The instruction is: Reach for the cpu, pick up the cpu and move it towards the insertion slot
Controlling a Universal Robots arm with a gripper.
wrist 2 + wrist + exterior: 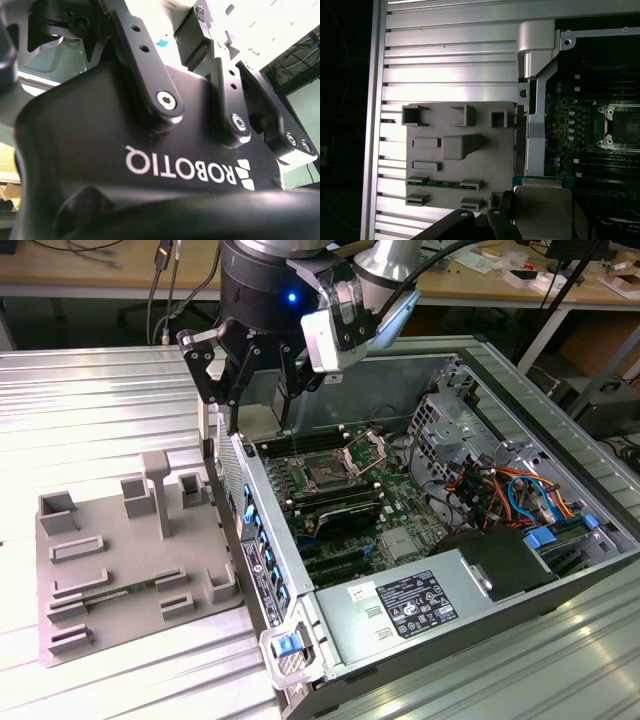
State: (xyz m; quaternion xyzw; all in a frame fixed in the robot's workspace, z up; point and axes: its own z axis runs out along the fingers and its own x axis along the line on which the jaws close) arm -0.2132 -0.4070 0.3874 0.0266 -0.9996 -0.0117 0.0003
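One tool point(258, 390) grips one cpu point(542, 210) (edge-on) near one insertion slot point(327, 477).

Bright overhead light, dim wrist views

Glare streaks the ribbed metal counter point(90, 400) in the exterior view; the first wrist view is murky, and the second wrist view's background is blown out white.

I see a ribbed silvery metal surface point(100, 400). On it lies the grey plastic tray point(130, 580) with raised frames, and just beside it, toward the exterior view's right, the open computer case point(560, 410).
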